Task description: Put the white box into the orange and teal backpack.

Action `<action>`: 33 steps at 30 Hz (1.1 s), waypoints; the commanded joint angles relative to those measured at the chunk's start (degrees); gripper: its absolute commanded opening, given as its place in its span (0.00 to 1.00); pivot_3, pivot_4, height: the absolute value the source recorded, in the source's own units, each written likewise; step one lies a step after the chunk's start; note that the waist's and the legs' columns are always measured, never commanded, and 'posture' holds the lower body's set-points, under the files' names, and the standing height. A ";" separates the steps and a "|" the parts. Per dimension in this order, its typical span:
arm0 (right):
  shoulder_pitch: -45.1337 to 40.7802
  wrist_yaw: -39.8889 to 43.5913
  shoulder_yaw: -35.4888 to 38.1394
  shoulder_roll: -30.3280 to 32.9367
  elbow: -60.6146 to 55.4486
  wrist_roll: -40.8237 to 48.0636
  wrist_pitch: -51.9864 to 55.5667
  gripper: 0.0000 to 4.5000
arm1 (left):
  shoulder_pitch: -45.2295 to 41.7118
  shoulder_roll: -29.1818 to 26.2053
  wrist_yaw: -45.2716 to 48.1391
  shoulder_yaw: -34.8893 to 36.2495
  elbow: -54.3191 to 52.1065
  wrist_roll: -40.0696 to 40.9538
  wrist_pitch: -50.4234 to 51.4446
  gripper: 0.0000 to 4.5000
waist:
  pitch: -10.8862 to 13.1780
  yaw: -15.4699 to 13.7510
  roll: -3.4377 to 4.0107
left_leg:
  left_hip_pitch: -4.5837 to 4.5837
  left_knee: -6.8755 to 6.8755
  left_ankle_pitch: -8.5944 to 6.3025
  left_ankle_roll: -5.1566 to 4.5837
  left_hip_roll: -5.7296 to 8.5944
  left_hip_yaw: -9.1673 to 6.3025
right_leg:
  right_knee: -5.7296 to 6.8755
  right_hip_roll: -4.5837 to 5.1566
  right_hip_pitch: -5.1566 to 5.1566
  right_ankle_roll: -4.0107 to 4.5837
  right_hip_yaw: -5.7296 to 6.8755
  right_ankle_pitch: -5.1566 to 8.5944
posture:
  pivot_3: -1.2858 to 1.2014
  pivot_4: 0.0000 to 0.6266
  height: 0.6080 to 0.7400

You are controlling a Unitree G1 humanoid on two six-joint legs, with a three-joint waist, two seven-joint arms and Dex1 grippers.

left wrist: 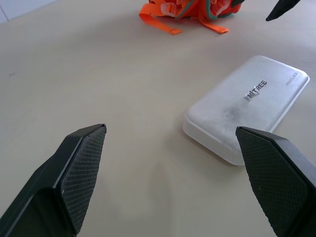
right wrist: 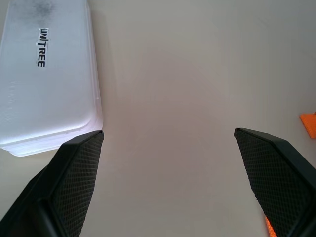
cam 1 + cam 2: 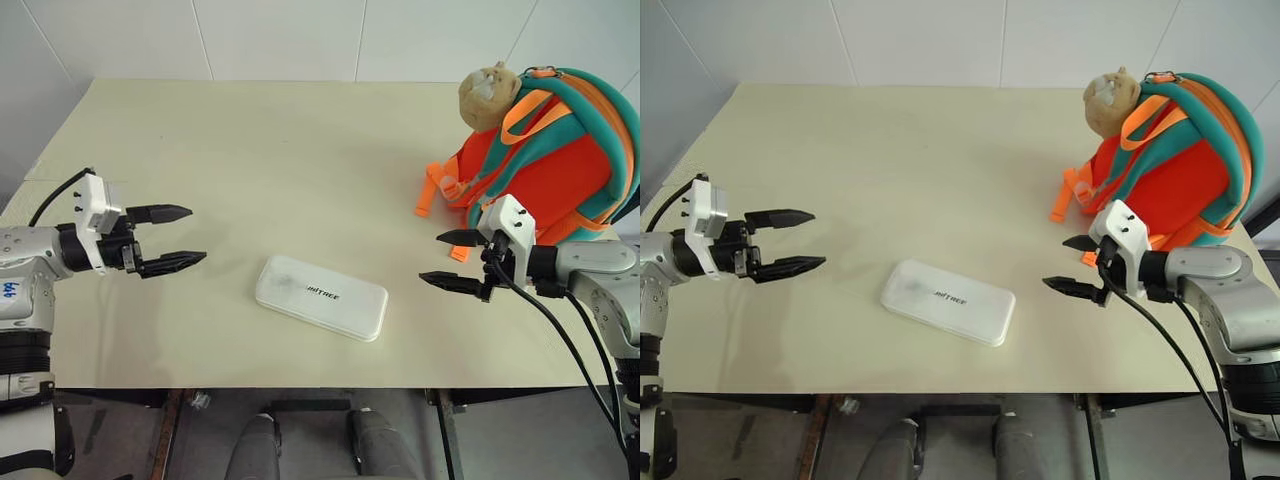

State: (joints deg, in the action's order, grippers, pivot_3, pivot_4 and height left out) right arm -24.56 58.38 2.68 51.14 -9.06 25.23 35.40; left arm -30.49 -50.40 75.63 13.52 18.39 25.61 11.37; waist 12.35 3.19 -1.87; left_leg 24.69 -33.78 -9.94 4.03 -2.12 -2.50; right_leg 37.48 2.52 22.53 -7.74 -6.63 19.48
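Meanwhile, on a pale table (image 3: 300, 150), the white box (image 3: 321, 297) lies flat and untouched near the front edge, its dark lettering facing up, in the head camera's left eye view. To the box's left hovers the left gripper (image 3: 172, 238), fingers spread and holding nothing; to its right hovers the right gripper (image 3: 452, 262), fingers likewise spread and empty, both clear of the box. Beyond the right gripper, well apart from the box, the orange and teal backpack (image 3: 560, 160) stands upright at the table's far right, a plush head (image 3: 487, 95) at its top and orange straps (image 3: 434, 190) trailing toward the box. The right eye view repeats the arrangement: box between the two grippers, backpack behind the right one. From the left wrist, the box sits ahead of the spread black fingers (image 1: 81, 168), the backpack's straps farther off beyond it. From the right wrist, one end of the box lies just ahead of one of the parted fingers (image 2: 79, 173), bare table between them. By these pictures the job has barely begun: the box remains to be grasped, lifted, carried and slid in, and whether the backpack is open cannot be told.
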 commanded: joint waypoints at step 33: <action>11.07 -3.73 -4.37 2.34 -14.64 -3.08 8.88 0.00 | -9.91 4.96 3.88 -16.12 12.11 -7.14 12.41 0.00 | 0.00 -0.04 -0.01 | 0.01 -0.03 0.00 0.00 0.02 -0.02 | 0.00 -0.02 -0.02 -0.01 0.01 0.00 | 0.52 0.24 1.00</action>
State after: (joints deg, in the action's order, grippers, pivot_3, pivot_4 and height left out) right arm -13.40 55.61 -2.08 53.63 -21.58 21.89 43.90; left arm -38.89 -45.35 78.52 -2.03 30.15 19.38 23.71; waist 12.35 3.15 -1.88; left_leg 24.70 -33.83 -9.94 4.03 -2.10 -2.52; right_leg 37.49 2.50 22.52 -7.75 -6.62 19.48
